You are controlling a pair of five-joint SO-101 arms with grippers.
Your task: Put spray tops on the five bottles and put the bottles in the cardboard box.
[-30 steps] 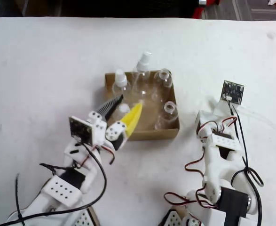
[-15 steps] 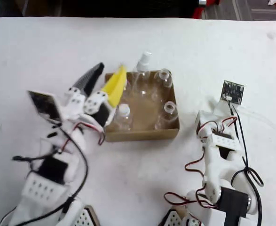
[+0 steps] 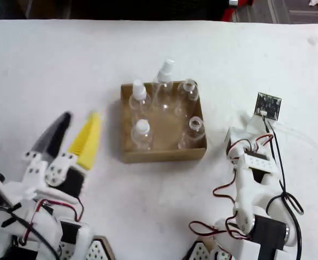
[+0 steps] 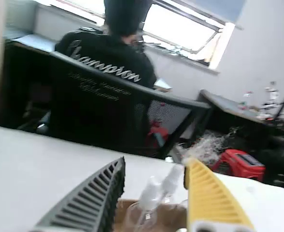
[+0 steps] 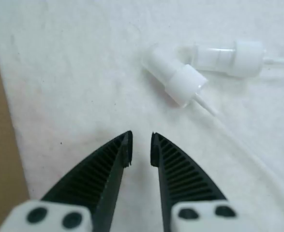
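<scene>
Bottles in cardboard box; left jaws agape beside it, right jaws barely parted near spray tops.

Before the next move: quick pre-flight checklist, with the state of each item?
1. All five bottles inside the cardboard box: ok.
2. Spray tops on all five: not ok. The far-right bottle and near-right bottle look uncapped.
3. Spare tops available: ok. First loose spray top and second loose spray top lie on the table.
4. Left pincer clear of the box: ok. It is open and empty, off the box's left side.
5. Right pincer free: ok. It is empty, narrowly open, short of the loose tops.
6. Seated tops fully tightened: cannot tell.
</scene>
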